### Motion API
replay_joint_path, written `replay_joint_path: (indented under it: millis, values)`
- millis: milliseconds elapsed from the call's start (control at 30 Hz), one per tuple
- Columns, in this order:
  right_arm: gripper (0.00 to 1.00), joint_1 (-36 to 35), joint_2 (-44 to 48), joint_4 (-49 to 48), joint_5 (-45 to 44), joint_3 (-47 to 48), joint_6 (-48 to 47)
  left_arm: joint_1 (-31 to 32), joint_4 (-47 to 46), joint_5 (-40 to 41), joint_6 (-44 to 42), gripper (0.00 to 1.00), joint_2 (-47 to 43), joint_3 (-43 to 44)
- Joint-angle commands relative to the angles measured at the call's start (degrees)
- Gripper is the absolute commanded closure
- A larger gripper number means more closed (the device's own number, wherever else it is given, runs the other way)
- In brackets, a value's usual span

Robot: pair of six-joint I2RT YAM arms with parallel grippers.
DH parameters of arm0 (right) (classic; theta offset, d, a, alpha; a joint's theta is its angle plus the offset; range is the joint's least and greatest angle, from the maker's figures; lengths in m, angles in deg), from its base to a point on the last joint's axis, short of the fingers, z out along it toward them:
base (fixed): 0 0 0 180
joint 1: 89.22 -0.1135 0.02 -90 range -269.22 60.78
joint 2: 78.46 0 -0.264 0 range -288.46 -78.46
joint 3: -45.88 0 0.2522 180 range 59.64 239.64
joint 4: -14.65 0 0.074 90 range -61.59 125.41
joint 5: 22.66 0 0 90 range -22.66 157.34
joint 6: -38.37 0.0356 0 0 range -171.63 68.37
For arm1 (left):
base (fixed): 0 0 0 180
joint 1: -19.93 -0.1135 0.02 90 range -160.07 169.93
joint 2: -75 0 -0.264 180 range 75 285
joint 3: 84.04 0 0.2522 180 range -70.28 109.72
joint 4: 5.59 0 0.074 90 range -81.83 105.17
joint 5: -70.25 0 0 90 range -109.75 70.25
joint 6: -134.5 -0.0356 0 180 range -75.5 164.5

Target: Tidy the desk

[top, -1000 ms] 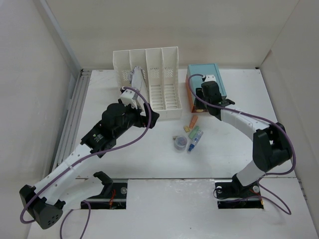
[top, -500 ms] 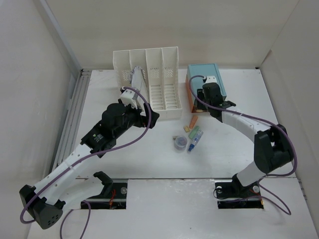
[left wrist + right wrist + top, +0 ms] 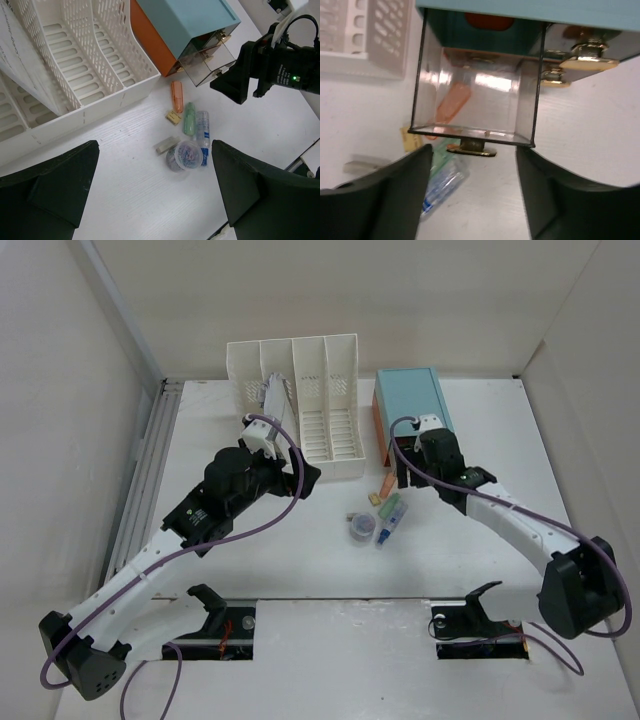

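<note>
The white desk (image 3: 300, 560) holds a teal drawer box (image 3: 410, 395) with its clear drawer (image 3: 475, 100) pulled out. My right gripper (image 3: 474, 165) is open and empty, its fingers either side of the drawer's brass knob (image 3: 470, 148) without touching it; it also shows in the top view (image 3: 405, 468). On the desk lie an orange marker (image 3: 176, 96), a green marker (image 3: 189, 117), a blue-labelled tube (image 3: 202, 130), a clear cup of paper clips (image 3: 186, 155) and a beige eraser (image 3: 166, 145). My left gripper (image 3: 155, 165) is open and empty, hovering above them, left of the cup.
A white slotted file rack (image 3: 300, 400) stands at the back, left of the teal box, with papers in a left slot. A grey rail (image 3: 145, 470) runs along the desk's left edge. White walls close in the back and sides.
My right gripper has drawn back from the teal box toward the front, and its elbow has swung out to the right. The left arm has not moved.
</note>
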Motion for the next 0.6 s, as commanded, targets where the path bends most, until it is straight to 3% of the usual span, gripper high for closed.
replay_joint_path:
  millis: [0, 200, 333, 367, 400, 500, 533, 567]
  values:
    - [0.2, -1.59, 2.17, 0.86, 5.33, 1.4, -4.0, -0.05, -2.96, -0.85, -0.49, 0.06, -0.42, -0.47]
    - [0.05, -1.59, 4.89, 0.25, 8.67, 0.17, -6.99, -0.05, -2.96, -0.85, -0.49, 0.06, 0.11, -0.47]
    - [0.08, -2.12, 10.51, 1.56, 13.14, -0.36, -14.01, -0.05, -2.96, -0.85, -0.49, 0.06, 0.11, -0.47]
    - [0.1, -2.12, 13.04, 2.7, 15.16, 0.86, -19.42, -0.05, -2.96, -0.85, -0.49, 0.06, 0.11, -0.47]
    - [0.12, -2.12, 13.94, 3.93, 23.36, 1.65, -23.3, -0.05, -2.96, -0.85, -0.49, 0.06, 0.11, -0.47]
    - [0.41, -2.12, 13.95, 11.48, 35.7, 5.96, -37.11, -0.05, -2.96, -0.85, -0.49, 0.11, 0.63, -0.47]
    - [0.55, -2.99, 13.42, 13.5, 42.09, 6.93, -41.06, -0.05, -2.96, -1.37, -0.49, 0.14, 0.63, -0.47]
    - [0.79, -4.13, 12.9, 16.3, 42.16, 7.72, -43.45, -0.05, -2.96, -1.38, -0.49, 0.17, 0.63, -0.47]
